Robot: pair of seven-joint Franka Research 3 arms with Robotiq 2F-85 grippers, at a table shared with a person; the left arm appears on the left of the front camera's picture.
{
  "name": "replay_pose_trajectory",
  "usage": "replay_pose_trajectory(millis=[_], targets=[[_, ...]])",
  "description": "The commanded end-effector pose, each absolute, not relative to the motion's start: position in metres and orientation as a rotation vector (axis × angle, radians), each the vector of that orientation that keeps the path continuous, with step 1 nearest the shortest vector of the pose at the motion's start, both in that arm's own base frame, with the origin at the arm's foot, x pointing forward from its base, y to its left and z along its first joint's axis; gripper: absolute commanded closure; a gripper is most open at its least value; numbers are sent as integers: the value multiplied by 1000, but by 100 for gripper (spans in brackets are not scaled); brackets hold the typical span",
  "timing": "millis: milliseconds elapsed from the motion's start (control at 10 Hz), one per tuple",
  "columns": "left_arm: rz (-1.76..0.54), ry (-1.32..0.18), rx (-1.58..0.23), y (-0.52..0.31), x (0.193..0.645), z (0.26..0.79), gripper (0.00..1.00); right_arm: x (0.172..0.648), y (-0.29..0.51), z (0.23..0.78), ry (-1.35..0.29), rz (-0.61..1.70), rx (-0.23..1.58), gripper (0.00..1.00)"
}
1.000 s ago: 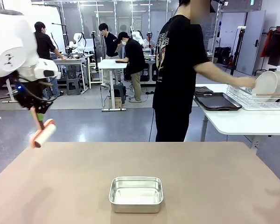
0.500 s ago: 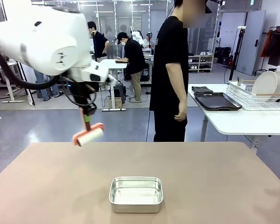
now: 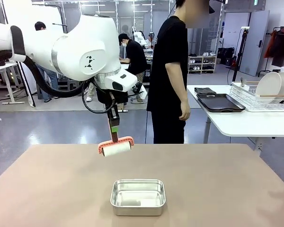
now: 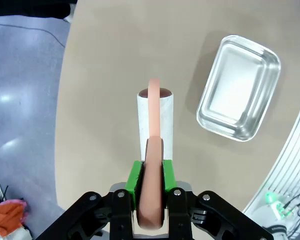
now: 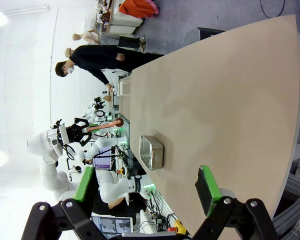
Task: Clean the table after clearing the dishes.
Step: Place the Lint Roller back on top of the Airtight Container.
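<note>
The tan bench (image 3: 213, 184) carried a steel pan (image 3: 137, 196) near its middle. Above its far edge, the left tool (image 3: 114, 128) was clamped on a lint roller's (image 3: 116, 147) salmon handle. The right tool (image 5: 147, 192) stood apart, empty. No legible markings observed.

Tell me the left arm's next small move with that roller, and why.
Probably lower the lint roller until it touches the table, then start rolling. The left gripper is shut on its orange handle, and the roller hangs above the bare tabletop near the far edge, beyond the steel pan. The plates already sit in the rack on the white side table.
</note>
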State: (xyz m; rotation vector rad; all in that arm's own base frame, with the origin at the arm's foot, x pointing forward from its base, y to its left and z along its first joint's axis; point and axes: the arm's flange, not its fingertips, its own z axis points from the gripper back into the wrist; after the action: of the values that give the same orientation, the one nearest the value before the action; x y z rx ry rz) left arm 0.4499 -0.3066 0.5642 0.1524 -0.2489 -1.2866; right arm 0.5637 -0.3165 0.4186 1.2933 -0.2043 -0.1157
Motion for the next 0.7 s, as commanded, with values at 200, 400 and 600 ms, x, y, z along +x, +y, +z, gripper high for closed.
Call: replay_pose_trajectory(millis=[200,400,600], targets=[[-1271,-250,155,-305,452,563,78,563,-315,421,-206,-115,1294,0],[-1271,-250,155,-305,452,563,78,563,-315,421,-206,-115,1294,0],[-1333,-254,103,-315,448,560,78,563,-315,421,-206,-115,1294,0]])
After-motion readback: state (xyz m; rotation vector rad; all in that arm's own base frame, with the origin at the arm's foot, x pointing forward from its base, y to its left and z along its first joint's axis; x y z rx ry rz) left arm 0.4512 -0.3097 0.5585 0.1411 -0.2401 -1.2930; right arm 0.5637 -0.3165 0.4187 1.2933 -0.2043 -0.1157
